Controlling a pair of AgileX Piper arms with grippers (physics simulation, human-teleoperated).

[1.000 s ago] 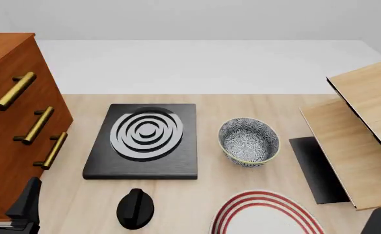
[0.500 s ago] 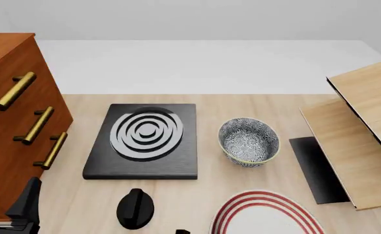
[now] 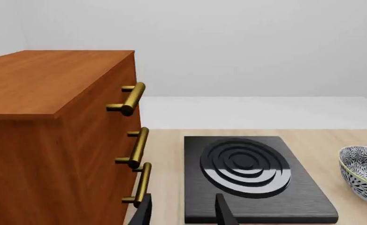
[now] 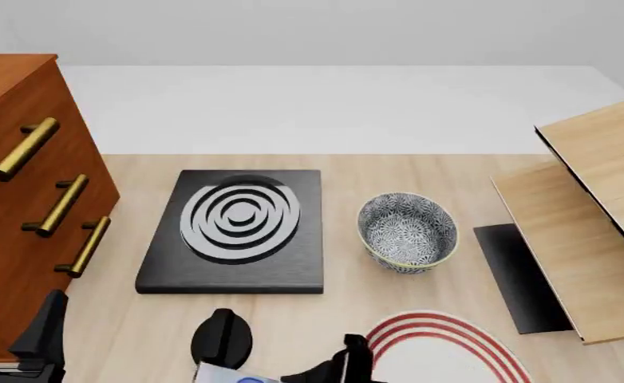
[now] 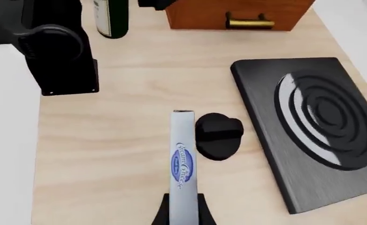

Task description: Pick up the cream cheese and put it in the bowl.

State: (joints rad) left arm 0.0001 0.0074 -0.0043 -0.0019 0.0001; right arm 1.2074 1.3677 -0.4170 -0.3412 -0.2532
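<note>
Your right gripper (image 5: 182, 212) had its fingers pinched on the near end of the cream cheese (image 5: 182, 164), holding the flat box on edge above the wooden table (image 5: 133, 93), its far end just beside the black stove knob (image 5: 218, 136). In the front view that box (image 4: 227, 375) showed only as a pale sliver with a bit of blue at the near edge, next to the knob (image 4: 223, 339), with the dark gripper (image 4: 339, 369) just right of it. The bowl (image 4: 407, 232) stood empty and upright farther back on the table, right of the black burner plate (image 4: 238, 231) and beyond the white plate with red rings (image 4: 440, 351). The cream cheese was well apart from the bowl, on its near-left side. Your left gripper (image 3: 182, 212) pointed toward the burner plate (image 3: 252, 178) with its fingers spread and nothing between them, just beside the wooden cabinet with brass handles (image 3: 58, 136). The bowl's rim (image 3: 363, 168) showed at that view's edge.
</note>
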